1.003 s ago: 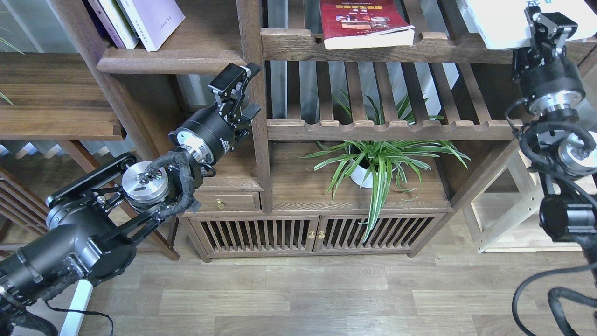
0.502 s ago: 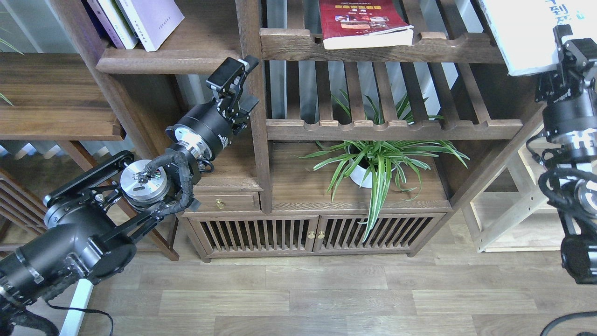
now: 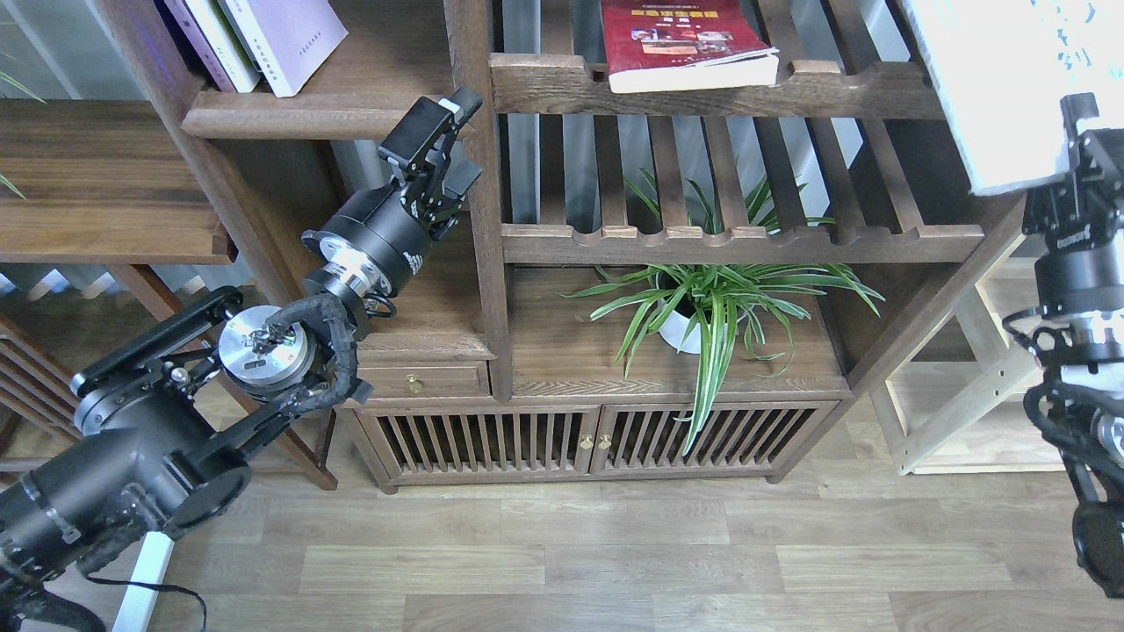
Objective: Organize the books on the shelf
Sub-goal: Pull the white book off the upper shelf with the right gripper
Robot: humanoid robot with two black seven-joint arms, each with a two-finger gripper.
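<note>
White and large, the big book [image 3: 1001, 79] fills the top right corner of the head view, with some blue marks on its cover near the edge of the frame. It is tilted, and its lower corner is gripped by the right gripper [image 3: 1082, 123], which comes up from below at the right edge; the fingers close on the book's lower edge. This book hangs in front of the right end of the slatted rack, not lying on any shelf.

The red book [image 3: 689, 44] lies flat on the upper slatted rail [image 3: 702, 88], its white page edge facing forward and slightly over the front of the rail.

On the solid dark-brown shelf [image 3: 316, 114] at the upper left, the lavender book [image 3: 285, 39] leans to the left against two slim books [image 3: 206, 39] with white and purple spines.

The left gripper [image 3: 448, 136] points up and to the right, just under the front edge of this shelf and beside the vertical post [image 3: 483, 219]. Its jaws are apart and nothing is between them.

Below, a potted plant [image 3: 711, 307] with long striped leaves stands on the cabinet top [image 3: 571, 351], under the lower slatted rail. The cabinet has two slatted doors [image 3: 597, 439] with small brass knobs, and a small drawer [image 3: 421, 382] at the left. The floor [image 3: 562, 562] is pale wood planks.
</note>
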